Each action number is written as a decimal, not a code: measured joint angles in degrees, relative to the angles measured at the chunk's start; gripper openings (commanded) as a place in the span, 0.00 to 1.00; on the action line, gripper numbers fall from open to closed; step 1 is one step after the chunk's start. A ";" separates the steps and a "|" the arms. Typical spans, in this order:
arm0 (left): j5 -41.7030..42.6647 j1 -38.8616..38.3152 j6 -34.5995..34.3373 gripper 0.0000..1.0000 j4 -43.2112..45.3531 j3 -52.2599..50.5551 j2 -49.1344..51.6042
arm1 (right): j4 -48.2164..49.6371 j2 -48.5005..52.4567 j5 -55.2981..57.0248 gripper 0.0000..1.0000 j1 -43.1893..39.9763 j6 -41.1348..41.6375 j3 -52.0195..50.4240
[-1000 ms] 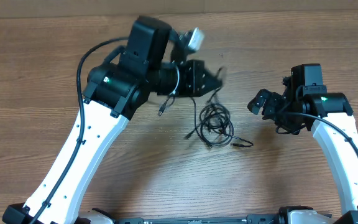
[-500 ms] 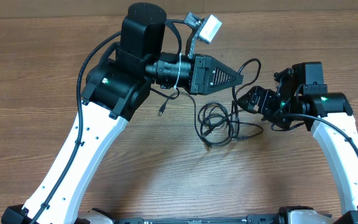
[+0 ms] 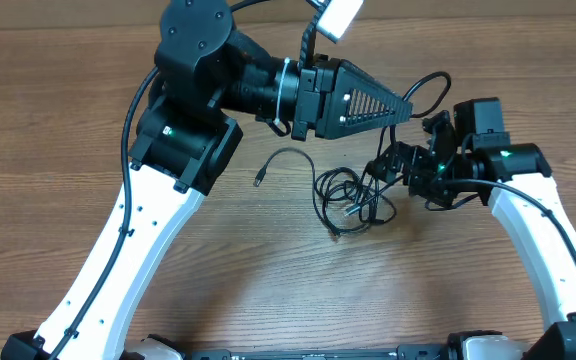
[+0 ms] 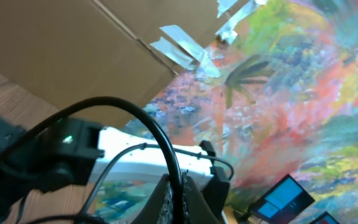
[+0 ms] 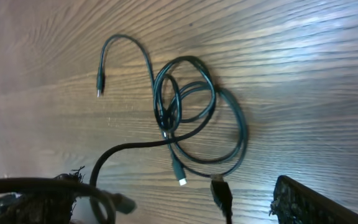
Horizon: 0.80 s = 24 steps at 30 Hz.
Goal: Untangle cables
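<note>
A tangle of thin dark cables (image 3: 346, 195) lies on the wooden table (image 3: 58, 130), with one loose end (image 3: 259, 181) stretched to the left. My left gripper (image 3: 408, 103) points right, raised above the table, and is shut on a black cable (image 3: 431, 82) that arcs up from the tangle. In the left wrist view the cable (image 4: 166, 146) runs between the closed fingers (image 4: 194, 193). My right gripper (image 3: 388, 172) is open, just right of the tangle. In the right wrist view the tangle (image 5: 191, 106) lies ahead, and the black cable (image 5: 101, 165) passes by the left finger (image 5: 42, 202).
In the right wrist view a black USB plug (image 5: 221, 191) and a white-tipped connector (image 5: 180, 177) lie between the open fingers, and a small plug (image 5: 99, 87) lies at the far left. The left arm (image 3: 148, 230) crosses the left side of the table.
My left gripper has swung right and up, drawing the black cable out of the tangle. My right gripper has moved left, closer to the tangle. The loose end still lies to the left.
</note>
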 measured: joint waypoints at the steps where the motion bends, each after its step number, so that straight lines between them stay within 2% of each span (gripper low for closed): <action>1: 0.15 0.00 -1.51 0.04 2.05 0.00 0.00 | 0.07 0.31 0.00 1.00 0.26 -0.15 0.00; 4: 0.68 0.00 -7.21 0.04 10.82 0.00 0.00 | 0.33 1.68 0.52 1.00 0.31 -0.26 0.00; 8: 1.81 0.09 -18.18 0.04 28.74 0.00 -0.02 | -0.07 4.04 4.48 1.00 0.31 0.42 -0.11; 11: 2.64 0.92 -25.44 0.04 36.63 0.02 -0.20 | -0.66 5.25 8.31 1.00 0.31 1.99 -0.15; 14: 2.93 2.43 -30.05 0.04 36.72 0.02 -0.46 | -0.83 5.70 11.52 1.00 0.31 3.56 -0.15; 17: 3.19 5.05 -32.81 0.04 33.11 0.02 -0.46 | -0.68 5.70 14.27 1.00 0.31 4.74 -0.15; 24: 4.15 13.29 -34.36 0.04 27.10 0.02 -0.46 | -4.17 5.70 15.78 1.00 -0.57 6.27 0.98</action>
